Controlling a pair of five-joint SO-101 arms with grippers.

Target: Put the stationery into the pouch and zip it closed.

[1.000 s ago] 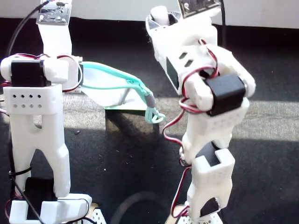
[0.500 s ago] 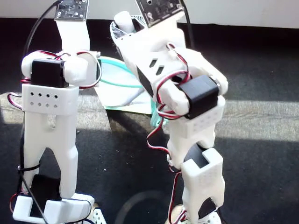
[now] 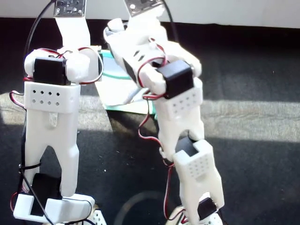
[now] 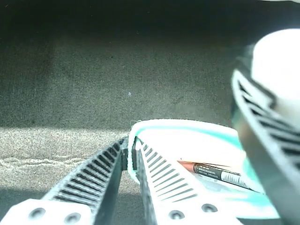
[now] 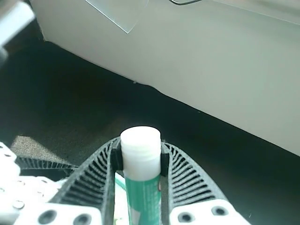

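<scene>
I have the left end effector (image 4: 130, 144) pinched together on the rim of the pouch (image 4: 187, 140). The pouch's mouth gapes open over the dark worktop (image 4: 117, 70), with a pen (image 4: 213, 171) inside. My right end effector (image 5: 139, 152) is clamped on a glue stick (image 5: 140, 168), its white cap poking out past the fingertips and its teal body between the fingers. From above, the pouch (image 3: 119, 93) sits between the two arms, partly hidden behind the right one, whose end effector is close to the pouch's mouth.
</scene>
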